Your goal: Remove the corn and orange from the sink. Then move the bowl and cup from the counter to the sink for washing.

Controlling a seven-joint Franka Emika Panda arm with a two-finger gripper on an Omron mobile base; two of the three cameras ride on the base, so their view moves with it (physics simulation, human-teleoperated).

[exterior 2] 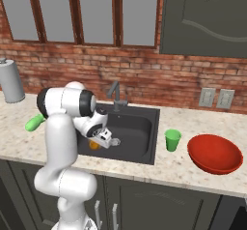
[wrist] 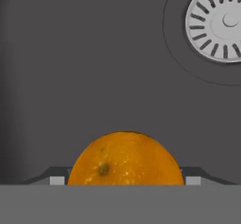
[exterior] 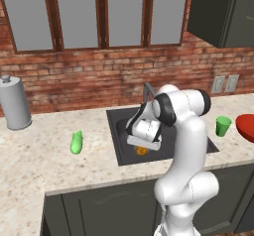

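Note:
The orange (wrist: pixel 123 159) sits low in the hand view, between my two fingertips, which press against its sides. My gripper (exterior: pixel 142 146) reaches down into the dark sink (exterior: pixel 117 126) and is shut on the orange (exterior: pixel 141 151), close to the basin floor. The silver drain (wrist: pixel 221 20) lies beyond it. On the counter left of the sink lies the green corn (exterior: pixel 76 142). To the right of the sink, the green cup (exterior 2: pixel 172 140) stands upright on the counter, with the wide red bowl (exterior 2: pixel 214 154) beside it.
The dark faucet (exterior 2: pixel 115 93) rises behind the basin, close to my arm. A grey cylindrical canister (exterior: pixel 15 103) stands at the far left of the counter by the brick wall. A dark wall cabinet (exterior 2: pixel 202 16) hangs above the right counter.

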